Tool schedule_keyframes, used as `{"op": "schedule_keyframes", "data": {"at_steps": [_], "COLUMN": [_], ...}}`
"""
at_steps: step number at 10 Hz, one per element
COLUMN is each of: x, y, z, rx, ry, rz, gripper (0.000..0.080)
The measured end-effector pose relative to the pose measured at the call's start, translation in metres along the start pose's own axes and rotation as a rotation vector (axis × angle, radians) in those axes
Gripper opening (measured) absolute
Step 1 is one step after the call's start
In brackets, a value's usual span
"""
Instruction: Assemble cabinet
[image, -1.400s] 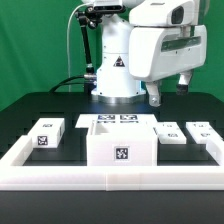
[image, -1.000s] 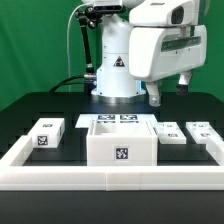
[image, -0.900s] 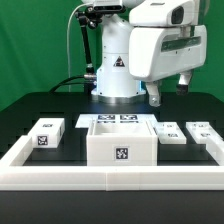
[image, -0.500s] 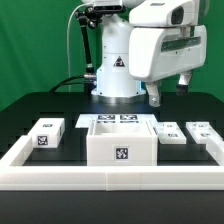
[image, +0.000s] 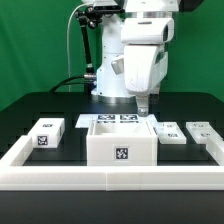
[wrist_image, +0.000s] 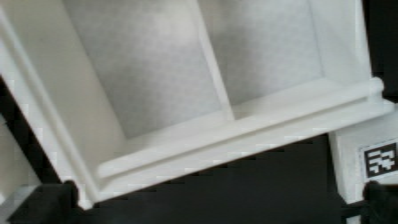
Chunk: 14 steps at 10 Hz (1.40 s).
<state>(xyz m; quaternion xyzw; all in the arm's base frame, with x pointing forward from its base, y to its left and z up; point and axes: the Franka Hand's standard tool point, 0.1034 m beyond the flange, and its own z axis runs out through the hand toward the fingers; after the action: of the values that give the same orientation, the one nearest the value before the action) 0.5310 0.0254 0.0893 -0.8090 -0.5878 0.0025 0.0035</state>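
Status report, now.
Tool open, empty, above the open-topped white cabinet box. One small tagged white block loose on the exterior view's left, two more on its right. Nothing between tool and box.

Claw (image: 143, 103) from the exterior view's right to over cabinet (image: 121, 140).

Bright, even light, barely any shadow on the dark table (image: 35, 108); at my wrist, the cabinet (wrist_image: 178, 90) looks soft and grainy.
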Motion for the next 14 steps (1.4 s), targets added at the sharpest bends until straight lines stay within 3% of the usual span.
{"op": "schedule_keyframes", "data": {"at_steps": [4, 10, 14], "x": [-0.009, -0.012, -0.035], "y": [-0.003, -0.009, -0.039], "z": [0.005, 0.010, 0.032], "rx": [-0.024, -0.015, -0.010], "ry": [0.004, -0.017, -0.006], "rz": [-0.264, -0.349, -0.334], "gripper": [0.0797, 0.0797, 0.0797]}}
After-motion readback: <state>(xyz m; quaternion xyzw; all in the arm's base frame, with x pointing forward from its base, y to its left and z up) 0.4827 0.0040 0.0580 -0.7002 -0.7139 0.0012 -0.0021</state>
